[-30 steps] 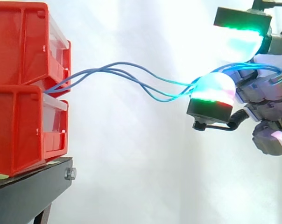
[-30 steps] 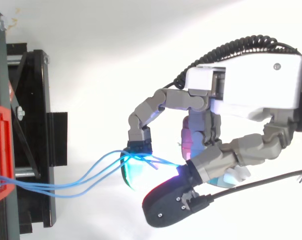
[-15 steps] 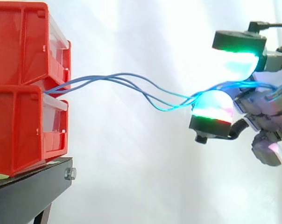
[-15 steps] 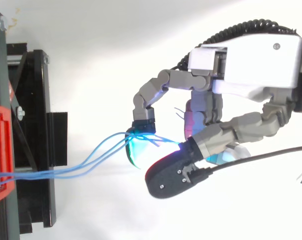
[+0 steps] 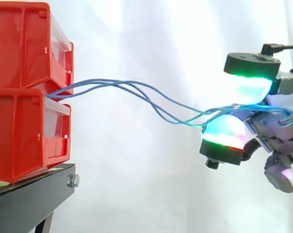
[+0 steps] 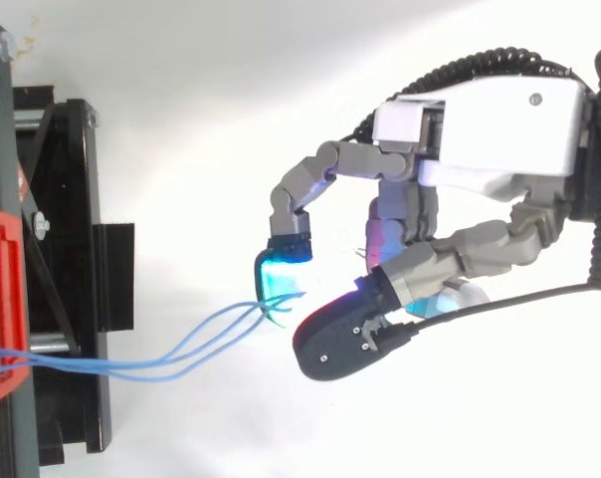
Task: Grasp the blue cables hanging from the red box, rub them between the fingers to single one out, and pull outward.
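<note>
Side view puts the hand (image 5: 277, 132) lower and farther from the red box (image 5: 20, 48) than a second ago, fingers (image 5: 247, 88) pinching the blue cables (image 5: 112, 82), which stretch flatter from the box, so pulling seems begun with several strands still together.

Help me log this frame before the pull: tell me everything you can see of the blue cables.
The blue cables are several thin strands, flexible like sheathed wire. They leave the gap between the stacked red bins, run close together, then spread and cross in loose waves, sloping slightly down. Their far ends pass between glowing pads of the hand, which pinches them. Nothing else touches them.
</note>
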Controlling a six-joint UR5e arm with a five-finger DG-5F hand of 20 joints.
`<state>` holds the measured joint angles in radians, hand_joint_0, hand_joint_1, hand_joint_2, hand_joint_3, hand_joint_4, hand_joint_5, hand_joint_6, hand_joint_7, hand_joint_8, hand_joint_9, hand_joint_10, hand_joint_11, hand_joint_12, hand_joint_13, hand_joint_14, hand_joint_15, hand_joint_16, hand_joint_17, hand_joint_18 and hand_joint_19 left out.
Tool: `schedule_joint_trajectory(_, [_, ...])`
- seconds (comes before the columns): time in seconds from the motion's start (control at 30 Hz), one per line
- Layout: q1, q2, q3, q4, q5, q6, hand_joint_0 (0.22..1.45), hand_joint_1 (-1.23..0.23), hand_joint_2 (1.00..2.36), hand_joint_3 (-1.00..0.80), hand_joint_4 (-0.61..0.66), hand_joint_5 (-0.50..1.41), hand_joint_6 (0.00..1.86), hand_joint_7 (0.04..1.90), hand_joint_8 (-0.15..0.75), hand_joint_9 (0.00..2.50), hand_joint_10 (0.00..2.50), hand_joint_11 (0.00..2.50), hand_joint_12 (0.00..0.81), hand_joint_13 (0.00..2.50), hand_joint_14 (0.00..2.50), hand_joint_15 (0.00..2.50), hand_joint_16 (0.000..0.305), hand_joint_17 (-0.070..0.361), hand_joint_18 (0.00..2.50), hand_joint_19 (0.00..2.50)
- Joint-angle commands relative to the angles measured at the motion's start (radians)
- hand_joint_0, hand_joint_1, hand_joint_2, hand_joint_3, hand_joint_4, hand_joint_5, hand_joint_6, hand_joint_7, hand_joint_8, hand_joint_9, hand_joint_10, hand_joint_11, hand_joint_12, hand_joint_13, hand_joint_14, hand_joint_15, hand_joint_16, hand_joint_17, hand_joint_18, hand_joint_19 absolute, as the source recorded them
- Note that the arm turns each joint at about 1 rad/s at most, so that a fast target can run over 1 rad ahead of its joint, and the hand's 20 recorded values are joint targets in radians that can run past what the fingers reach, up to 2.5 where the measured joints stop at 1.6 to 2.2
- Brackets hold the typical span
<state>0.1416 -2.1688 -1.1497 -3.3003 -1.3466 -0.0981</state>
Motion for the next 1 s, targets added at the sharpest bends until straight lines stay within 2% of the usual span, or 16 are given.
schedule_joint_trajectory(0.0, [-0.004, 0.0, 0.015, -0.018, 0.0, 0.0, 0.54, -0.6, 1.0, -0.5, 0.12, -0.21, 0.82, 0.95, 0.245, 1.68, 0.01, 1.42, 0.32, 1.72, 0.03, 1.31, 0.054, 0.121, 0.93, 0.72])
schedule_joint_trajectory(0.13, [-0.007, 0.0, 0.027, -0.036, -0.002, 0.0, 0.59, -0.62, 1.01, -0.41, 0.1, -0.21, 0.84, 0.98, 0.232, 1.69, 0.01, 1.44, 0.296, 1.71, 0.03, 1.33, 0.051, 0.116, 0.91, 0.73])
schedule_joint_trajectory(0.2, [-0.005, 0.0, 0.061, -0.067, -0.005, -0.006, 0.61, -0.63, 1.01, -0.33, 0.08, -0.21, 0.85, 0.99, 0.227, 1.69, 0.01, 1.46, 0.306, 1.71, 0.03, 1.32, 0.051, 0.114, 0.91, 0.73])
schedule_joint_trajectory(0.3, [-0.004, 0.0, 0.081, -0.087, -0.003, -0.012, 0.61, -0.65, 1.02, -0.16, 0.06, -0.2, 0.88, 1.01, 0.244, 1.69, 0.01, 1.46, 0.305, 1.71, 0.03, 1.33, 0.051, 0.114, 0.92, 0.73])
schedule_joint_trajectory(0.4, [0.0, 0.0, 0.099, -0.11, 0.001, -0.017, 0.64, -0.73, 1.03, -0.08, -0.01, -0.2, 0.9, 0.99, 0.256, 1.67, 0.01, 1.45, 0.31, 1.69, 0.03, 1.33, 0.051, 0.115, 0.92, 0.72])
schedule_joint_trajectory(0.5, [0.001, 0.0, 0.108, -0.125, 0.001, -0.017, 0.69, -0.81, 1.03, -0.12, -0.03, -0.21, 0.91, 0.94, 0.25, 1.61, 0.01, 1.44, 0.307, 1.64, 0.03, 1.32, 0.05, 0.112, 0.89, 0.71])
schedule_joint_trajectory(0.63, [0.003, 0.0, 0.108, -0.128, 0.001, -0.017, 0.75, -0.88, 1.02, -0.32, 0.01, -0.22, 0.9, 0.88, 0.243, 1.54, 0.01, 1.4, 0.311, 1.54, 0.04, 1.25, 0.047, 0.107, 0.84, 0.68])
schedule_joint_trajectory(0.67, [0.003, 0.0, 0.108, -0.127, 0.003, -0.017, 0.77, -0.89, 1.01, -0.43, 0.01, -0.21, 0.9, 0.91, 0.238, 1.52, 0.02, 1.35, 0.317, 1.49, 0.04, 1.2, 0.047, 0.106, 0.83, 0.68])
schedule_joint_trajectory(0.73, [0.003, 0.0, 0.108, -0.125, 0.001, -0.017, 0.79, -0.88, 1.0, -0.5, 0.02, -0.21, 0.9, 0.93, 0.237, 1.5, 0.02, 1.31, 0.325, 1.43, 0.04, 1.14, 0.047, 0.105, 0.82, 0.67])
schedule_joint_trajectory(0.83, [0.004, 0.0, 0.108, -0.125, 0.003, -0.017, 0.74, -0.89, 1.0, -0.5, 0.04, -0.2, 0.9, 0.94, 0.249, 1.45, 0.02, 1.18, 0.343, 1.32, 0.04, 1.0, 0.046, 0.104, 0.82, 0.65])
schedule_joint_trajectory(0.97, [0.003, 0.0, 0.107, -0.125, 0.003, -0.017, 0.55, -0.78, 1.0, -0.5, 0.07, -0.19, 0.88, 0.95, 0.257, 1.4, 0.02, 0.99, 0.36, 1.23, 0.04, 0.87, 0.049, 0.11, 0.8, 0.67])
